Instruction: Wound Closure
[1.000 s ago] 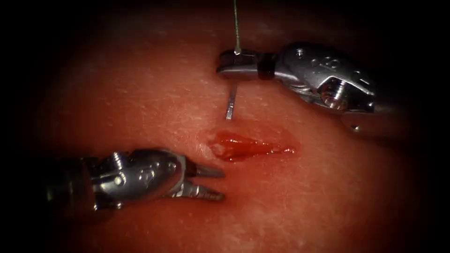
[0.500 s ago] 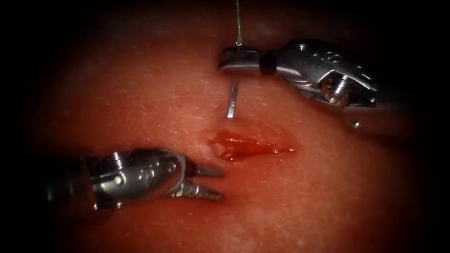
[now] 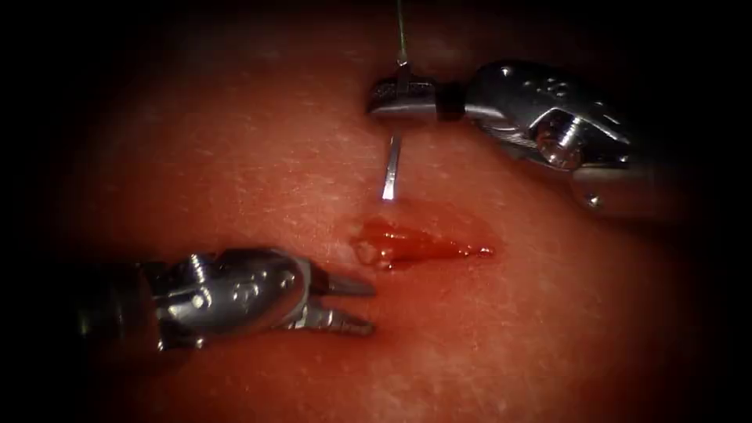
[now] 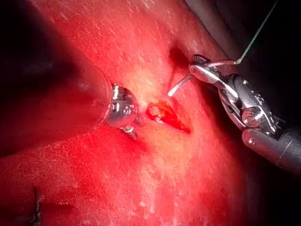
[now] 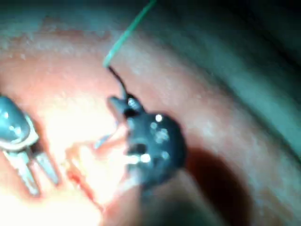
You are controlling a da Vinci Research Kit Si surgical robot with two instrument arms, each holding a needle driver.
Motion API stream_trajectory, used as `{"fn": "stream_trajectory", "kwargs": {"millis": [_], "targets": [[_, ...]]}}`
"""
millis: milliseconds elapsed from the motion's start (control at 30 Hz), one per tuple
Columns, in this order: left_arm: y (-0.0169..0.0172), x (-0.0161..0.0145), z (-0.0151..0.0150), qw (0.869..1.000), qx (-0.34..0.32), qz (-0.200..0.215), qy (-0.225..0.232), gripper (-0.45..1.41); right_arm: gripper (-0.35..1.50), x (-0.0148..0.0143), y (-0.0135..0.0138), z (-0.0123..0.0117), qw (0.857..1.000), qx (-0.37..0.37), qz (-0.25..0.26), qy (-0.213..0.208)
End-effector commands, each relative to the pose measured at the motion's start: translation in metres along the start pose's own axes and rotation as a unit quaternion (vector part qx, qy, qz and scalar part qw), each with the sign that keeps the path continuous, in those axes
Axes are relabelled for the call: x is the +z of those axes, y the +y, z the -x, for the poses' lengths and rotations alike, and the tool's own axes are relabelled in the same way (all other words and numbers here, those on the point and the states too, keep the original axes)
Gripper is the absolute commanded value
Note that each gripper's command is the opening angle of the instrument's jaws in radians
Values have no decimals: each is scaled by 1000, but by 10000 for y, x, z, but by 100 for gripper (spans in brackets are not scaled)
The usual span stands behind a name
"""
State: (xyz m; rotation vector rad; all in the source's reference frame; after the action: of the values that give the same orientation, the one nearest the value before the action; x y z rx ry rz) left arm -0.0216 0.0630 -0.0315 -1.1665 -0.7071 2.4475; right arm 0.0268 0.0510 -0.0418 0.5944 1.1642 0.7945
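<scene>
The cut (image 3: 419,244) lies open and wet with red fluid in the tissue (image 3: 235,172). My right tool (image 3: 380,100), beyond the cut, is shut on the curved needle (image 3: 392,160) near its thread end. The needle points down, entering the tissue just beyond the cut's left end; its tip is buried. Green thread (image 3: 400,31) runs up from the needle's tail. My left tool (image 3: 368,307) stands open and holds nothing, on the left of the cut. The left wrist view has the needle (image 4: 180,85), right tool (image 4: 203,68) and cut (image 4: 168,116). The right wrist view has the right tool (image 5: 120,107), thread (image 5: 129,30) and left tool (image 5: 35,172).
A short dark piece of thread (image 4: 35,209) lies on the tissue far from the cut in the left wrist view. The right tool's shaft (image 3: 619,188) reaches in over the tissue on the right.
The right tool has risen slightly and rolled, bringing the needle more upright with more of its shaft showing. Its tip stays buried just beyond the cut. The left tool has not moved.
</scene>
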Motion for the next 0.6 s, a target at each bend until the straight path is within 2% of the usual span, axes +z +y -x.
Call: {"fn": "stream_trajectory", "kwargs": {"millis": [33, 367, 500, 600], "targets": [[-1, 9, 2, 1000, 0, 1, 0, 10, -35, 11, 2, 3, 1000, 11, -8, -1], [-1, 8, 2, 1000, 0, 1, -1, 10, -35, 26, -6, 26, 991, 108, -65, -42], [-1, 8, 2, 1000, 0, 1, -1, 10, -35, 27, -8, 27, 988, 125, -73, -48], [-1, 8, 3, 1000, 0, 2, -1, 10, -35, 28, -11, 29, 980, 171, -90, -39]]}}
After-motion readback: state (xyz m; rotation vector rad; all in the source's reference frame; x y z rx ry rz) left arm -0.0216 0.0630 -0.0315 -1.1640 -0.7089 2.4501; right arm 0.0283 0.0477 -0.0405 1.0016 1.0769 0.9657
